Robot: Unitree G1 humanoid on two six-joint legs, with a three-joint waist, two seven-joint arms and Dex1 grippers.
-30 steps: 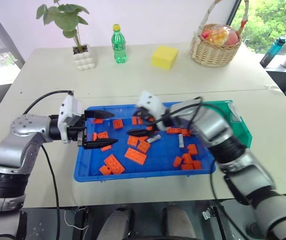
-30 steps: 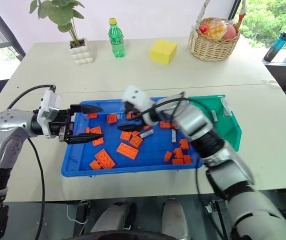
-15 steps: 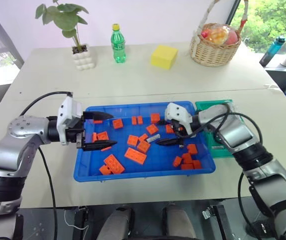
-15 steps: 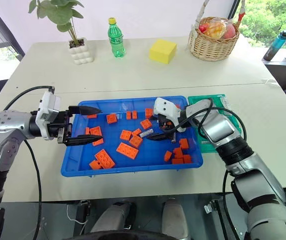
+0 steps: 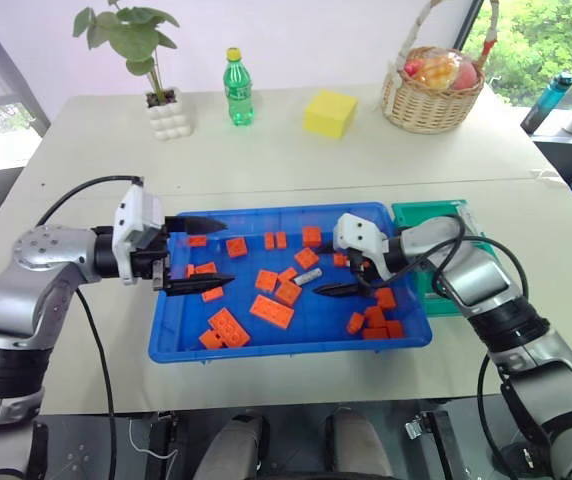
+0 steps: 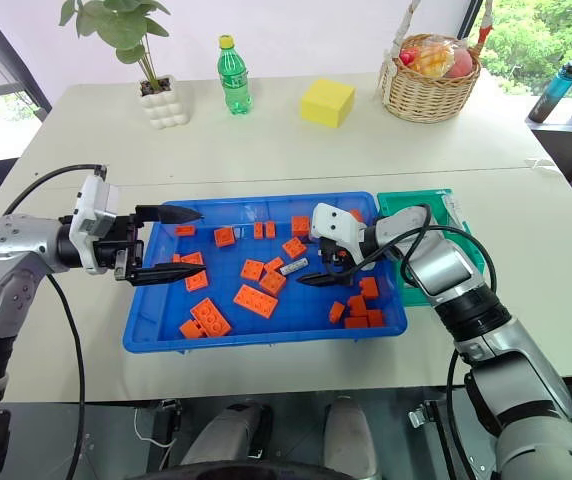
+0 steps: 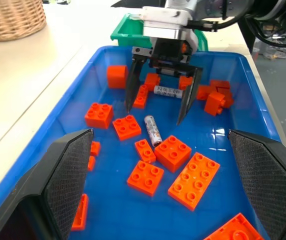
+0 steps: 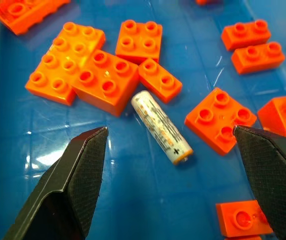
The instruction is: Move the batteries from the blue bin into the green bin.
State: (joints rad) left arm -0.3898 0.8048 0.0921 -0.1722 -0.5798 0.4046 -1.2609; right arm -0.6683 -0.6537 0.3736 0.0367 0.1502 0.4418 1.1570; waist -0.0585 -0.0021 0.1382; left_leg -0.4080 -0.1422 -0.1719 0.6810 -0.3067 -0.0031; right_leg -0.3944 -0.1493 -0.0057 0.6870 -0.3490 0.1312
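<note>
The blue bin (image 5: 286,352) lies on the table in front of me, strewn with orange bricks. One of the batteries (image 5: 309,275) rests near its middle, also seen as a pale cylinder (image 8: 161,127) among bricks. My right gripper (image 5: 318,270) hovers open just right of it, fingertips either side of it, not touching. A second battery (image 7: 168,91) lies farther right, under that gripper. My left gripper (image 5: 226,251) stands open and empty over the bin's left part. The green bin (image 5: 421,212) sits against the blue bin's right side, partly hidden by my right arm.
Orange bricks (image 5: 271,312) lie all over the blue bin, with a cluster (image 5: 374,318) at the front right. At the back of the table stand a potted plant (image 5: 161,110), a green bottle (image 5: 237,90), a yellow block (image 5: 329,113) and a wicker basket (image 5: 431,95).
My right gripper has swung right and down, from over the bin's middle to beside the battery, still open. The left arm has stayed in place.
</note>
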